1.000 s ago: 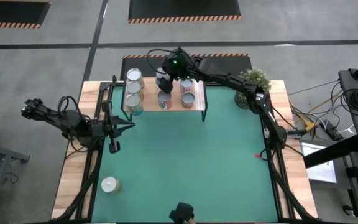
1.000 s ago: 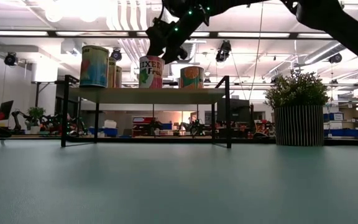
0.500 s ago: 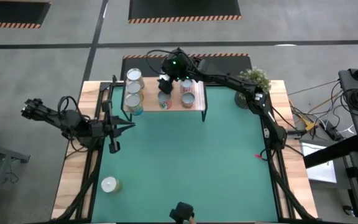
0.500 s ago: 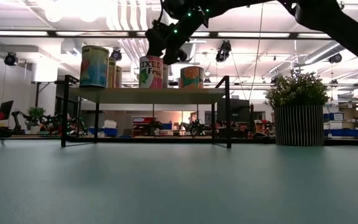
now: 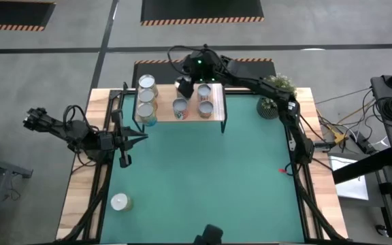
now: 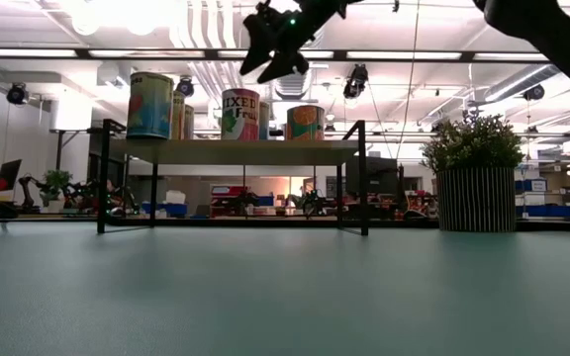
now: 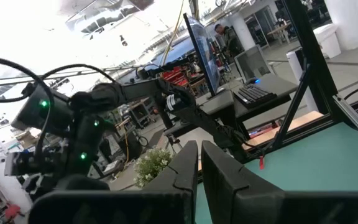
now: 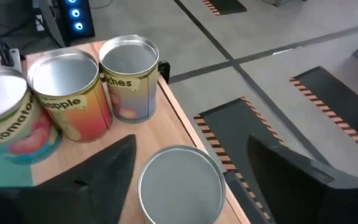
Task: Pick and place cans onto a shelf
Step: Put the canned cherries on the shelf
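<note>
The wooden shelf [image 5: 216, 112] stands at the table's far edge on black legs [image 6: 362, 178]. Several cans stand upright on it. Three are in a row at its left end [image 5: 146, 97], two at its right [image 5: 205, 100], and a mixed-fruit can [image 5: 180, 107] [image 6: 240, 114] between them. My right gripper [image 6: 272, 47] [image 8: 190, 148] is open and empty, above a can that stands behind this one. Another can [image 5: 119, 202] stands on the green mat near the front left. My left gripper [image 5: 129, 140] [image 7: 199, 163] is shut and empty at the table's left side.
A potted green plant [image 5: 278, 88] [image 6: 475, 183] stands at the table's far right, beside the shelf. The green mat [image 5: 209, 177] spreads between the shelf and the near edge. Beyond the far edge lies floor with striped black mats [image 8: 328, 99].
My right gripper has let go of the can behind the mixed-fruit can, risen clear of its top and drawn back a little toward the table's far edge. The can stays upright on the shelf where it was.
</note>
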`<state>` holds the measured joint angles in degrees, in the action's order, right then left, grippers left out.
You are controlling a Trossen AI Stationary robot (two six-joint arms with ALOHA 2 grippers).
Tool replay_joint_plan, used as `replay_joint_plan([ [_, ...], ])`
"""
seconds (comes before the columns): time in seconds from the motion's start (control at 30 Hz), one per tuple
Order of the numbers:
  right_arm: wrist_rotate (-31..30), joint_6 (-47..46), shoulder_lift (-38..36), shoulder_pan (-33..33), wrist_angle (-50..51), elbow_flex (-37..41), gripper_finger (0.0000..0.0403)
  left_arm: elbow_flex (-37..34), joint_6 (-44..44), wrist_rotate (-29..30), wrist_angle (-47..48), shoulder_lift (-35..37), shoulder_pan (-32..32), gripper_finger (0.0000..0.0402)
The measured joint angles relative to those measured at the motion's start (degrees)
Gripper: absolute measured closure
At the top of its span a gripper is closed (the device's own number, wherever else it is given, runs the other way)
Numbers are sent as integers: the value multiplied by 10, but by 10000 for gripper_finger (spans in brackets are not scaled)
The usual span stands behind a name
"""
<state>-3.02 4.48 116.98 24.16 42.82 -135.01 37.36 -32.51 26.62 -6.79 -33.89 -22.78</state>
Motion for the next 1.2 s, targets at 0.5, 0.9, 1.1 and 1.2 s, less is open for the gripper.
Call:
replay_joint_plan([
  [0.5, -64, 12, 0, 14, 93, 0, 390, 0, 0, 0, 2, 0, 0, 398],
  [0.9, -52, 0, 36, 15, 127, 3, 394, 0, 2, 0, 4, 0, 0, 398],
  [1.1, 1, 15, 61, 3, 41, 4, 394, 0, 2, 0, 4, 0, 0, 398],
  [1.2, -17, 29, 57, 2, 36, 4, 394, 0, 4, 0, 4, 0, 0, 398],
])
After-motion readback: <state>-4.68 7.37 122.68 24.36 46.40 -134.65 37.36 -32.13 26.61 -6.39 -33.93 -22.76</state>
